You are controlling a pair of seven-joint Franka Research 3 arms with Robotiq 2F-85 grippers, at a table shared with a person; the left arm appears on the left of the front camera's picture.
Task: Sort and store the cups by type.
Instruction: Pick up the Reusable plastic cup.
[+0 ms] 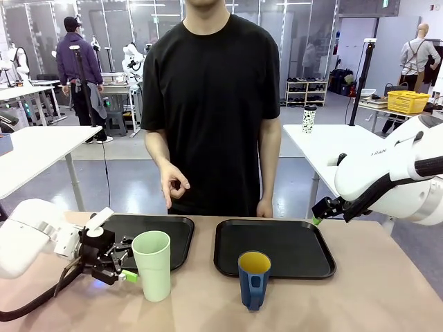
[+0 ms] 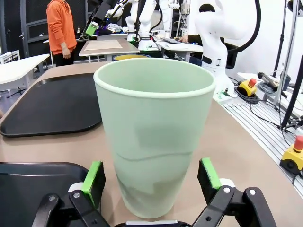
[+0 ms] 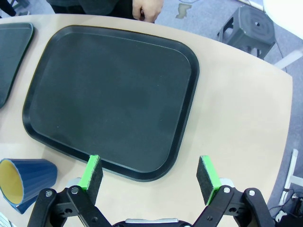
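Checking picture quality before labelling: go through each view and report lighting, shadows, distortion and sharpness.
Front view: even overhead light, soft shadows beneath the green tumbler and blue mug, everything sharp. Left wrist view: the wide lens swells the near tumbler. Right wrist view: sharp, a faint sheen along the right tray's rim, the table's far edge bowed.

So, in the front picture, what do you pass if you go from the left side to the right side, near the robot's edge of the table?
left arm → green tumbler → blue mug → right arm
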